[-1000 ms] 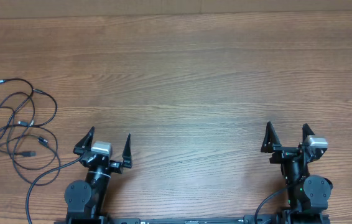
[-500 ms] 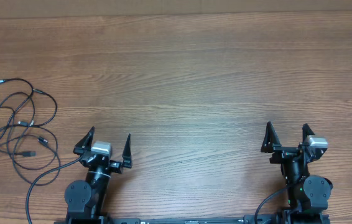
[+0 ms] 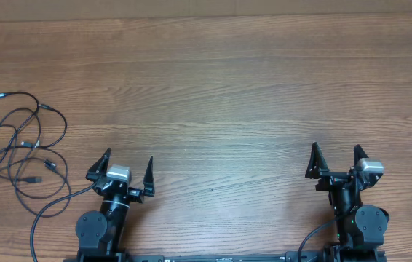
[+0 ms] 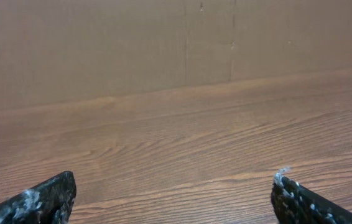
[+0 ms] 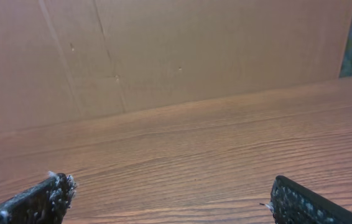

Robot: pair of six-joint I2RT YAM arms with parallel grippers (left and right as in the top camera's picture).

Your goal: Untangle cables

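Looped thin black cables [image 3: 24, 144] lie on the brown wooden surface [image 3: 228, 94] left of the left gripper [image 3: 128, 156]; its jaws and those of the right gripper [image 3: 335, 147] stand wide.

The left arm [image 3: 103, 227] and the right arm [image 3: 365, 222] sit at the near edge of the table [image 3: 206, 87]. Both are black, made of fat round joints, with a small silver-grey box [image 3: 119, 173] on top. The right arm also has tiny green lights [image 3: 354, 216] and a thick black wire [image 3: 314, 239] curling beside its bottom joint. The left gripper [image 3: 128, 156] and the right gripper [image 3: 335, 148] each have two flat black fingers shaped like pointy ears, and up close the left fingers [image 4: 39, 202] and the right fingers [image 5: 36, 202] look rough and bumpy, black with lots of little white specks and scuffs.
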